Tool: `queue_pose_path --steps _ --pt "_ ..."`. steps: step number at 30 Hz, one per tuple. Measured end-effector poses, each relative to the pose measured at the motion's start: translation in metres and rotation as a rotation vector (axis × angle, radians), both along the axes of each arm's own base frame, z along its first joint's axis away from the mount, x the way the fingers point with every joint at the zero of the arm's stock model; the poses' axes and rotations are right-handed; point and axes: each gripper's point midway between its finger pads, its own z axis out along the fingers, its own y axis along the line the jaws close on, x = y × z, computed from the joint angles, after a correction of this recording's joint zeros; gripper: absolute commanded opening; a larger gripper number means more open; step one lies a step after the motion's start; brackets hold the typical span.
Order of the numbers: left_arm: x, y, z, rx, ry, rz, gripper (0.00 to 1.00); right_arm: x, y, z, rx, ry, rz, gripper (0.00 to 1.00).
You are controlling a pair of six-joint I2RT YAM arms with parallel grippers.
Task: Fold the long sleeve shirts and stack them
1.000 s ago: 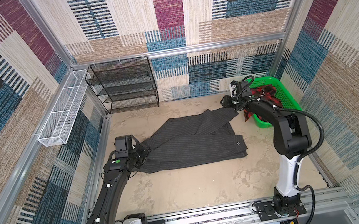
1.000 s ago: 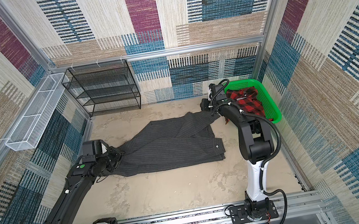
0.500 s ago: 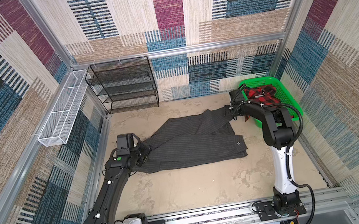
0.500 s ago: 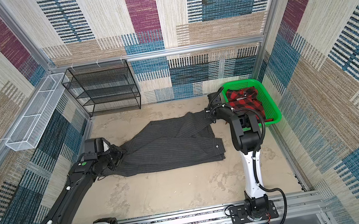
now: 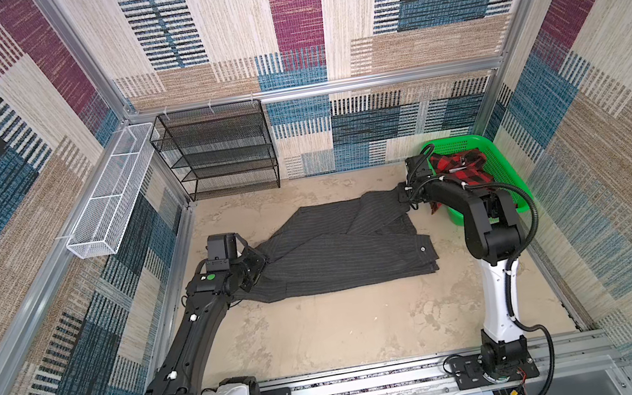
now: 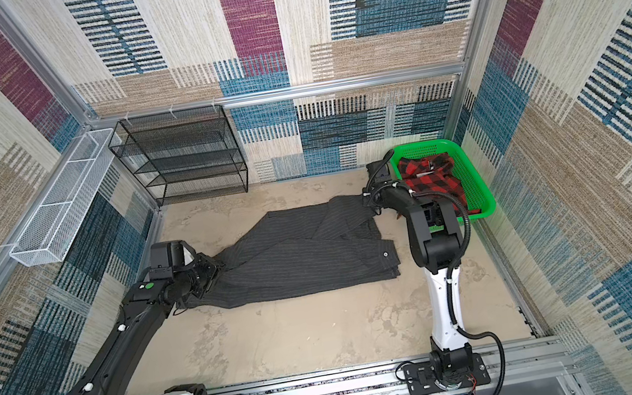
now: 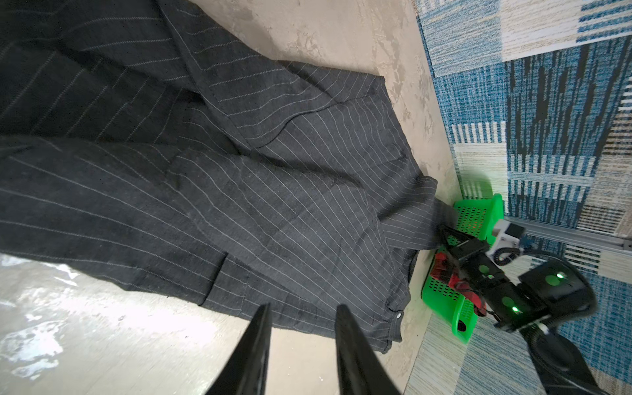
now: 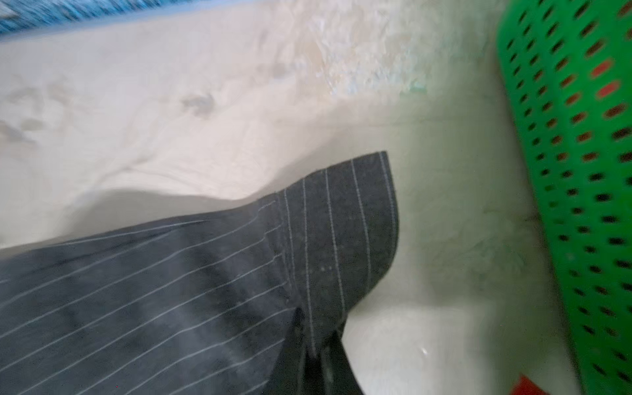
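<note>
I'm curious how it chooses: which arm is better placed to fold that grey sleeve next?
Probably right. The right gripper is shut on the grey shirt at its cuff by the green basket; the left gripper is open, empty.

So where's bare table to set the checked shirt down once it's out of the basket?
Widest free patch: the table between the near hem of the grey shirt and the front rail. A narrower strip runs between the shirt and the black shelf. Crowded by the green basket, where the right hand pinches the sleeve.

Green basket (image 5: 461, 141) far right on the counter (image 5: 325, 331), black mesh rack (image 5: 216, 154) at back, white wire tray (image 5: 112, 193) left.
</note>
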Motion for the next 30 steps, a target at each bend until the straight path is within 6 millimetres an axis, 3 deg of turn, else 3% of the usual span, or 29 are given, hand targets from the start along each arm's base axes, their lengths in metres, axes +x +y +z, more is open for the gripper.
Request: queue_pose_path --steps 4,7,13,15,20,24,30 --pt "0.006 -0.009 0.001 -0.014 -0.007 -0.024 0.38 -0.004 0.015 0.058 0.07 -0.098 0.05 0.08" --pt "0.013 -0.018 0.005 -0.034 -0.025 -0.05 0.39 -0.014 0.034 0.081 0.119 -0.127 0.103 0.06" --pt "0.035 -0.048 0.016 -0.114 -0.08 -0.128 0.48 -0.056 0.107 0.094 0.265 -0.104 0.269 0.05" --pt "0.045 -0.063 0.016 -0.161 -0.098 -0.161 0.59 -0.075 0.142 0.096 0.334 -0.094 0.345 0.05" --pt "0.071 -0.101 0.02 -0.249 -0.158 -0.238 0.66 -0.124 0.224 0.098 0.499 -0.057 0.519 0.05" --pt "0.088 -0.119 0.019 -0.313 -0.199 -0.258 0.66 -0.146 0.255 0.105 0.571 -0.057 0.577 0.05" --pt "0.106 -0.146 0.019 -0.383 -0.244 -0.285 0.64 -0.162 0.276 0.118 0.631 -0.064 0.625 0.05"
